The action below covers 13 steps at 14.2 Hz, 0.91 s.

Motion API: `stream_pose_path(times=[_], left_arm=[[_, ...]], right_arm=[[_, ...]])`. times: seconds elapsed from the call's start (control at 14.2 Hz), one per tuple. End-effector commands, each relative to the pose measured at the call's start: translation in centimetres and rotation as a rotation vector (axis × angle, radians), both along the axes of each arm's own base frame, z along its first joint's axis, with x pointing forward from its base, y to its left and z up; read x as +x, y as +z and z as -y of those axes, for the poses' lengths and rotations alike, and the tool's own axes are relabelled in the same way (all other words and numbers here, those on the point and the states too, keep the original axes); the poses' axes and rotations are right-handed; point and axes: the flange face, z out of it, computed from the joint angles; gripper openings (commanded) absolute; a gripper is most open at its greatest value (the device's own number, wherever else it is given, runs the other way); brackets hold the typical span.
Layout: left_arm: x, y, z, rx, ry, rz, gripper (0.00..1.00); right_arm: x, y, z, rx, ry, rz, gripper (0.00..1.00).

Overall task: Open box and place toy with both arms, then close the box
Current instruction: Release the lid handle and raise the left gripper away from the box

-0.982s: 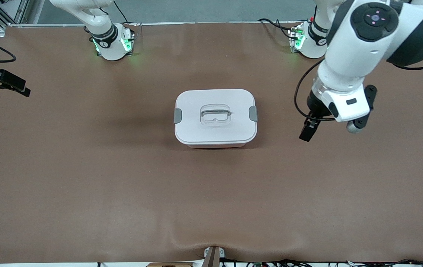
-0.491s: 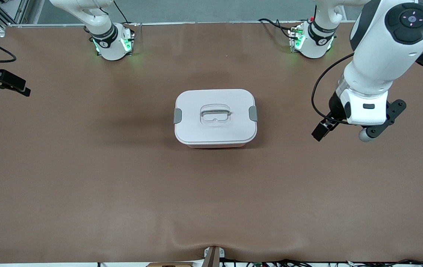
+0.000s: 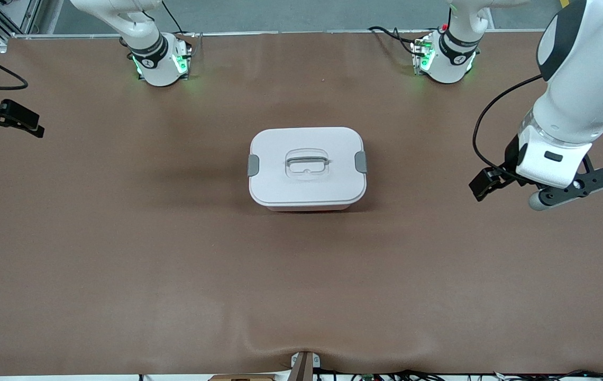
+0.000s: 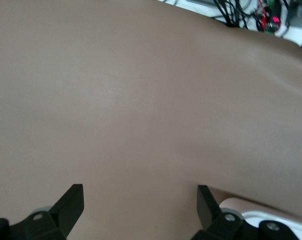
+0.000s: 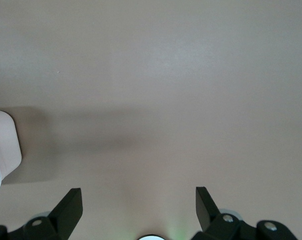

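Note:
The box (image 3: 307,166) stands mid-table, closed, its white lid on and a grey clip at each short end. A corner of it shows in the left wrist view (image 4: 263,214) and in the right wrist view (image 5: 3,145). The toy is out of view. My left gripper (image 3: 484,183) is open and empty over bare table, well off the box toward the left arm's end; its fingers stand wide apart in the left wrist view (image 4: 139,192). My right gripper (image 3: 13,120) is open and empty over the table's edge at the right arm's end, also seen in the right wrist view (image 5: 138,195).
The brown table mat (image 3: 174,275) lies around the box. The two arm bases (image 3: 158,61) (image 3: 444,58) glow green along the table's edge farthest from the front camera. Cables (image 4: 240,10) lie at the mat's edge.
My left arm has swung away from the box toward the left arm's end of the table. The box and my right gripper have stayed put.

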Motion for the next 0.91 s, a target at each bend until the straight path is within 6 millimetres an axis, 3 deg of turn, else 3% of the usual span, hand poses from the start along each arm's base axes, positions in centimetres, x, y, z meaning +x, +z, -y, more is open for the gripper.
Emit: stream_pose_path(times=[0.0,0.14,0.28,0.56,0.84], left_arm=[[-0.9,2.0,-2.3,0.001,-0.121,-0.022,1.00],[-2.4,4.2,-1.9,-0.052,-0.173,-0.014,1.00],[-3.3,5.0,-2.0,-0.049,-0.172,-0.033,1.00],[-4.6,7.4,-5.3,-0.122,-0.118,-0.035,1.00],[-4.0,6.4,-6.3,-0.122,-0.171,-0.053,1.00]], right_arm=[[0.0,0.5,-0.1,-0.015,0.003,0.000,1.00],[0.0,0.5,-0.1,-0.006,0.002,0.001,1.00],[0.0,0.5,-0.1,-0.004,-0.001,0.001,1.00],[0.3,0.1,-0.7,0.014,0.006,-0.005,1.00],[0.3,0.0,-0.7,0.041,0.003,-0.004,1.00]])
